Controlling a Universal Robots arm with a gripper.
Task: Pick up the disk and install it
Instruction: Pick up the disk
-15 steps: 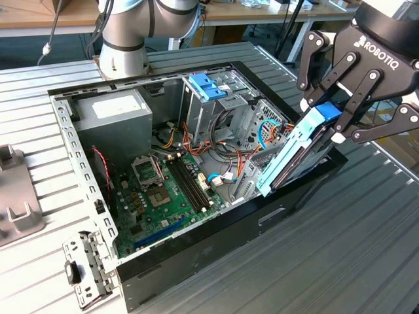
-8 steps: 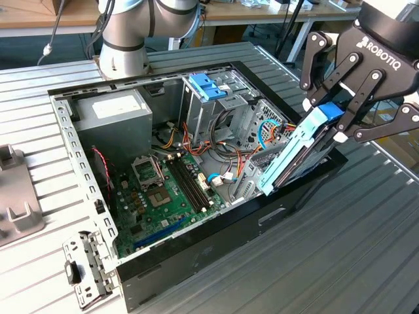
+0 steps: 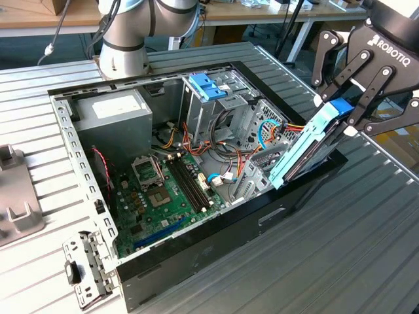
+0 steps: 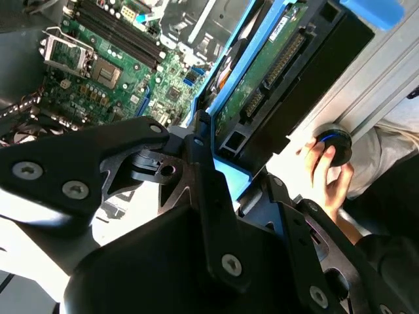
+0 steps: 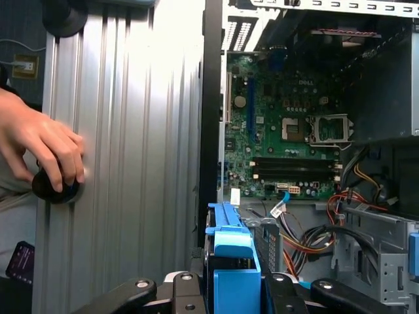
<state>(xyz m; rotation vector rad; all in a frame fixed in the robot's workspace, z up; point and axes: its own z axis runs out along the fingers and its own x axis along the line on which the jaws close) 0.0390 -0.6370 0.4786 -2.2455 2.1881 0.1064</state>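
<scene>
The ribbed metal table (image 3: 366, 261) carries an open computer case (image 3: 196, 248), its green motherboard (image 3: 157, 190) lying well below and away from the gripper (image 3: 347, 108). The gripper is clenched on the disk (image 3: 308, 147), held tilted on edge in its light-blue frame just under the fingers, above the case's near wall. A person's hand (image 5: 42, 147) rests on a black knob (image 5: 52, 186) on the table beside the gripper.

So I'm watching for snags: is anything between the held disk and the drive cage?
Yes. The gripper holds the disk tilted at the case edge; loose cables lie between it and the blue-tabbed drive cage.
</scene>
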